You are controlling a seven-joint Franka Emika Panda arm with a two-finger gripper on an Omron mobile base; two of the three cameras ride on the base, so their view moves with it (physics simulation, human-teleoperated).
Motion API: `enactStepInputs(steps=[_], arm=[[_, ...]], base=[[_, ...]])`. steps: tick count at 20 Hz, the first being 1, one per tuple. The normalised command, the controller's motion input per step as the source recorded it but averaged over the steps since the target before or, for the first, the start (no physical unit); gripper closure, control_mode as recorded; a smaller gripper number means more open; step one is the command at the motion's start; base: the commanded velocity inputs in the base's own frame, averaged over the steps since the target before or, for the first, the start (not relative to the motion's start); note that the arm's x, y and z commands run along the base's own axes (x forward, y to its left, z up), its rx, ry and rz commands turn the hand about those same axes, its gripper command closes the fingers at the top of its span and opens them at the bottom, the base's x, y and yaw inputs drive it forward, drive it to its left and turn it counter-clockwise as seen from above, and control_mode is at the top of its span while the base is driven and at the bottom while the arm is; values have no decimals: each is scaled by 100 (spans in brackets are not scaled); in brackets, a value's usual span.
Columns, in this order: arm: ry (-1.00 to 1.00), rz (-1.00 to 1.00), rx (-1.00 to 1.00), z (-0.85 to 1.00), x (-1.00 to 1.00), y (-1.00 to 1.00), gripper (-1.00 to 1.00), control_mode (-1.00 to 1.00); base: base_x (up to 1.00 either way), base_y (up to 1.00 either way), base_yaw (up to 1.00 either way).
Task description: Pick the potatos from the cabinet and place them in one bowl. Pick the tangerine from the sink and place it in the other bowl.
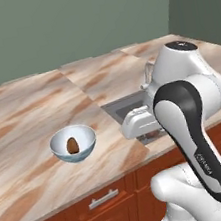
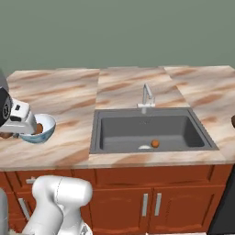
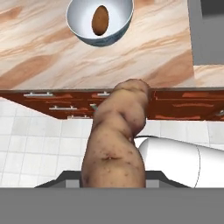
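Meanwhile, at the counter:
Left base view: a round glossy pale bluish-white bowl point(image 1: 73, 143) sits on the marbled tan countertop point(image 1: 28, 120) with one small brown lumpy potato point(image 1: 72, 145) inside it. The white arm with dark joints point(image 1: 190, 120) rises at the right and blocks most of the dark grey sink basin point(image 1: 124, 105). Reddish-brown drawer fronts with metal handles point(image 1: 103, 198) run below the counter edge.
Right base view: the dark grey rectangular basin lies in the middle of the counter, its silver angular faucet point(image 2: 146, 96) behind it. A tiny bright orange tangerine point(image 2: 155, 143) rests on the basin floor, just beside the round silver drain point(image 2: 144, 148). The pale bowl stands well to the left of the sink, partly covered by the arm's white hand; a brown potato shows inside it.
Hand view: a large lumpy tan-brown second potato point(image 3: 117, 140) stands up from the bottom of the picture, the dark finger tips showing on both sides of it. The gripper point(image 3: 114, 181) is pinching this potato between its closed jaws. Beyond it lie the white tiled floor point(image 3: 35, 144), the drawer fronts and the counter edge. The pale bowl with its one potato is at the top, well apart from the held one.
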Motion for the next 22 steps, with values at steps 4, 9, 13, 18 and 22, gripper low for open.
enactStepInputs(steps=[4,9,13,18,22], arm=[[0,0,0,0,0,0,100,100],[0,0,0,0,0,0,100,100],[0,0,0,0,0,0,100,100],[0,0,0,0,0,0,100,100],[0,0,0,0,0,0,100,100]], base=[[74,57,4],[100,3,2],[73,-3,13],[4,0,0],[0,0,0]])
